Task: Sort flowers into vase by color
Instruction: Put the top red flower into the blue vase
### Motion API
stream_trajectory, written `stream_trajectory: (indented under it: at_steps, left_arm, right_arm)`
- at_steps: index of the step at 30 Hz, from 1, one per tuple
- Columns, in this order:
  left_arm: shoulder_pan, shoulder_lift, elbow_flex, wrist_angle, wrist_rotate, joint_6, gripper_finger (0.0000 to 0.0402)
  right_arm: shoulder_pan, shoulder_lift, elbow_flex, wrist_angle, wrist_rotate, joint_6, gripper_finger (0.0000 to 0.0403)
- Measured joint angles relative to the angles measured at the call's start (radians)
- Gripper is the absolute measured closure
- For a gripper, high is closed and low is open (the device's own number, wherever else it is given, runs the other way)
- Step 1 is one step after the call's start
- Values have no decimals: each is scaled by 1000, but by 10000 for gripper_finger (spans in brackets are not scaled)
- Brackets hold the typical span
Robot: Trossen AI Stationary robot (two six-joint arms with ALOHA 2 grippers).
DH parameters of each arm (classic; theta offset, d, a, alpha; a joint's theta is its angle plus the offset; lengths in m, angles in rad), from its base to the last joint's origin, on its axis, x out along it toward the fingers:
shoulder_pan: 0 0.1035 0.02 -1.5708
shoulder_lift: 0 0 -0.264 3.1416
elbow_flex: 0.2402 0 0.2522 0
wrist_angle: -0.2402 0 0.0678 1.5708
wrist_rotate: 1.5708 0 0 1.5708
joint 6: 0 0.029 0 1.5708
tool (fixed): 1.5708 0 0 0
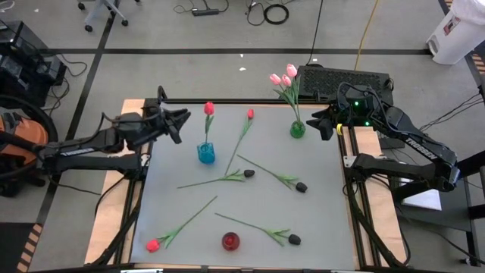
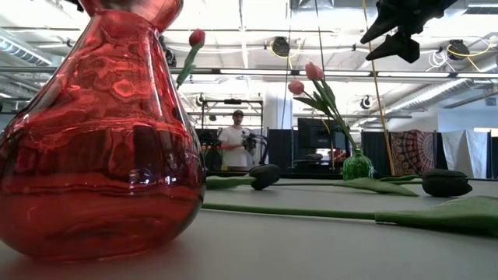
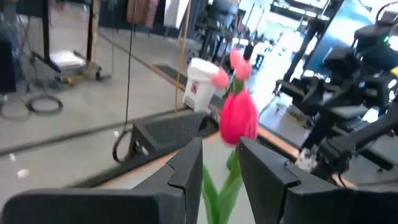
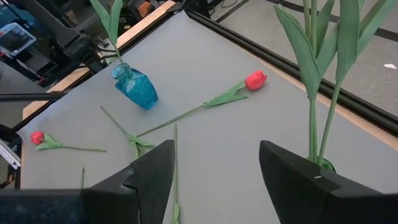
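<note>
The left claw hangs above the tabletop just beside the blue vase, its fingers set to a narrow gap. Through that gap its own camera sees the red tulip standing in the vase. From overhead the fingertips appear to stop short of the stem, though I cannot tell for certain that nothing touches. The right claw is partly open and empty, hovering next to the green vase, which holds the pink tulips. Closest to me at the front edge stands the red vase, with nothing in it. One red tulip lies to its left and a black tulip to its right. Farther in, two more black tulips lie flat in the middle. Another red tulip lies stretched out between the blue and green vases. Past the far edge sits a dark keyboard-like slab on the floor. Deeper in the room a person stands among the stands and screens. From table height the red vase fills nearly half the view and hides the blue vase entirely. The pink heads overlap, so they are hard to count there.
</note>
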Motion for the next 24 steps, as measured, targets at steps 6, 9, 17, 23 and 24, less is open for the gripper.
stream_trajectory:
  at_steps: [6,9,17,23,24]
  left_arm:
    - [0,10,102,1,-75,116,292]
    - [0,23,164,3,-107,168,292]
    - [2,102,304,3,-157,214,292]
    - [34,204,382,-5,-133,206,292]
    - [39,222,397,-6,-124,206,292]
  right_arm:
    - [0,0,0,0,0,7,177]
    - [8,0,0,0,0,12,177]
    - [47,0,0,0,3,31,177]
    - [67,0,0,0,5,48,177]
    - [71,0,0,0,5,53,177]
